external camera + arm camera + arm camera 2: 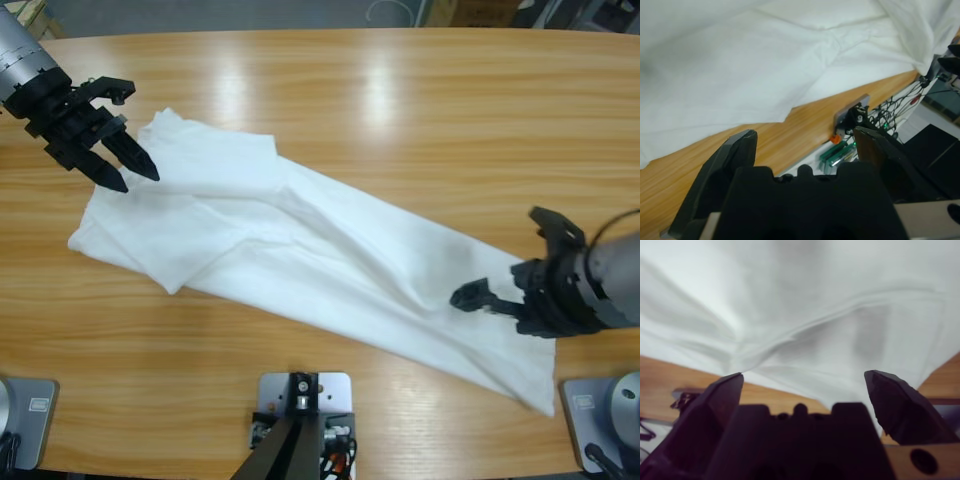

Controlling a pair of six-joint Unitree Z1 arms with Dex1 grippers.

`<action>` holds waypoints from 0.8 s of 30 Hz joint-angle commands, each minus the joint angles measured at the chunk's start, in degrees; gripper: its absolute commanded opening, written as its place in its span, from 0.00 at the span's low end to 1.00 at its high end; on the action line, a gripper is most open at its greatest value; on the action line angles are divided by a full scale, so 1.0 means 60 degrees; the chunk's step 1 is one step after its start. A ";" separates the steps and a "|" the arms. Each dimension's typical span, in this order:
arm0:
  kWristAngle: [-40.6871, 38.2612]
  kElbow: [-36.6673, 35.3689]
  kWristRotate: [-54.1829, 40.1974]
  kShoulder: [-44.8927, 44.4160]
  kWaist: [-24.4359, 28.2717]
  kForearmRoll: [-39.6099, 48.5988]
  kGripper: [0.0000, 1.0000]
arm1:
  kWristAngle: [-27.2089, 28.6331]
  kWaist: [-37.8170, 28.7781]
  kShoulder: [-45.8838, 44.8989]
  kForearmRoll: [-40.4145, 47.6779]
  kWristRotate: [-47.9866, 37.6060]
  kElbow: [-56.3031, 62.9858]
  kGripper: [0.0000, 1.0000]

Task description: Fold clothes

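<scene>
Wooden table (420,100) carries the white T-shirt (300,240), spread as a rumpled diagonal band from upper left to lower right. One arm enters at the upper-left corner, gripper (125,165) jaws spread over the shirt's upper-left edge; the other enters from the right, gripper (505,275) jaws spread over the lower-right end. Wrist views don't settle which arm is left: left gripper (805,137) and right gripper (802,377) both spread, empty, over cloth.

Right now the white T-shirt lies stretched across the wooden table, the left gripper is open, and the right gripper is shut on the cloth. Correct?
No: the right gripper is open too, not shut on the T-shirt; the right wrist view shows its jaws apart, cloth beyond them. The rest holds.
</scene>
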State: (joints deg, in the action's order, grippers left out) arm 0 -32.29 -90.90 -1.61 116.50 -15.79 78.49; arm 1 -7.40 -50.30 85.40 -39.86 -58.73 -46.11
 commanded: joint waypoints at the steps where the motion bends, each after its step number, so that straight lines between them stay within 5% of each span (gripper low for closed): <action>1: -0.0023 0.0347 -0.0083 -0.0148 -0.0052 -0.0146 0.76 | -0.0716 0.0532 0.0381 -0.0235 -0.0729 0.0511 1.00; 18: -0.0020 0.0651 -0.0083 -0.0140 -0.0020 -0.0398 0.76 | 0.0884 0.0635 -0.1407 -0.1044 -0.2964 0.1240 1.00; 24: -0.0023 0.0751 -0.0072 -0.0143 -0.0014 -0.0483 0.76 | 0.0998 0.0632 -0.1620 -0.0130 -0.3090 0.1518 1.00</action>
State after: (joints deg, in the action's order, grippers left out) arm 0 -32.29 -88.38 -1.61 116.50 -15.79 76.56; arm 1 -2.41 -47.01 77.67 -45.24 -75.83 -39.22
